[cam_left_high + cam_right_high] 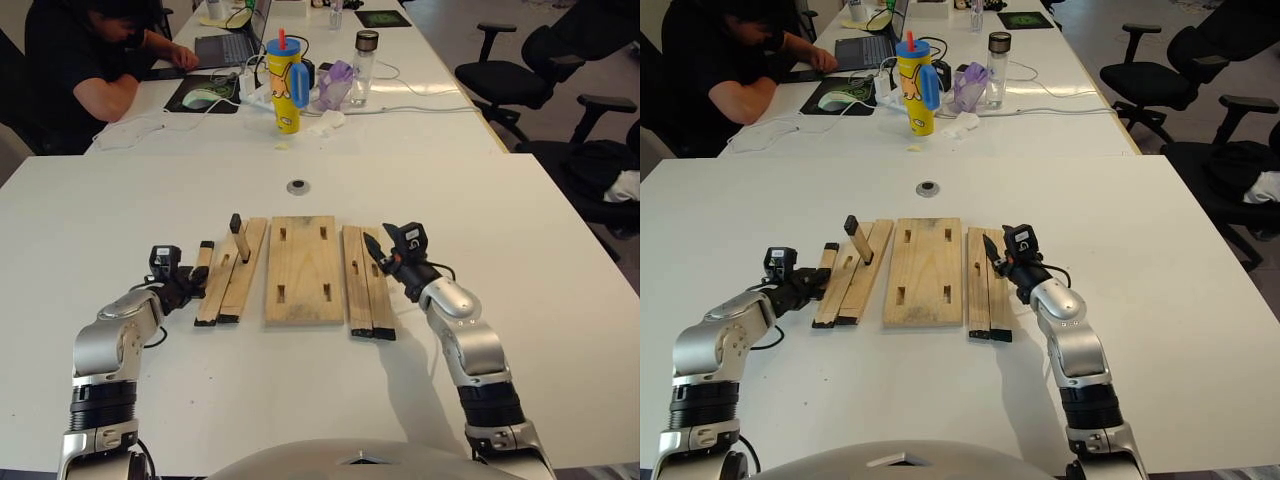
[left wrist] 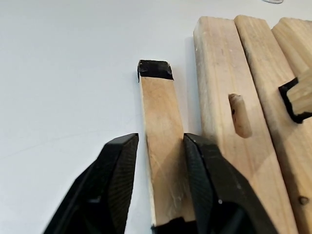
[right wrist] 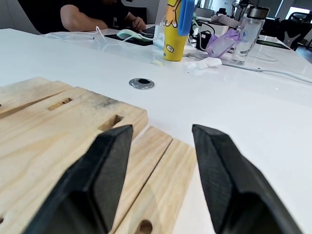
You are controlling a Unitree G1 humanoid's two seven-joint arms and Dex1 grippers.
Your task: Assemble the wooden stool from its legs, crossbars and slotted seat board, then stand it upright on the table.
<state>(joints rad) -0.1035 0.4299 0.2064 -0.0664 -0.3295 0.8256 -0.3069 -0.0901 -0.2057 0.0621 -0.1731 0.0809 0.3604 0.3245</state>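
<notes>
The left gripper lay low on the tabletop with its fingers spread around a short black-tipped crossbar; one finger touched the wood and the other stood just apart from it. Just beside that crossbar lay the left pair of legs, flat and side by side, and a second crossbar with a black cap rose from them at a tilt. The slotted seat board lay flat in the middle. The right gripper hovered with its fingers partly open over the far end of the right pair of legs, which lay just beside the board.
</notes>
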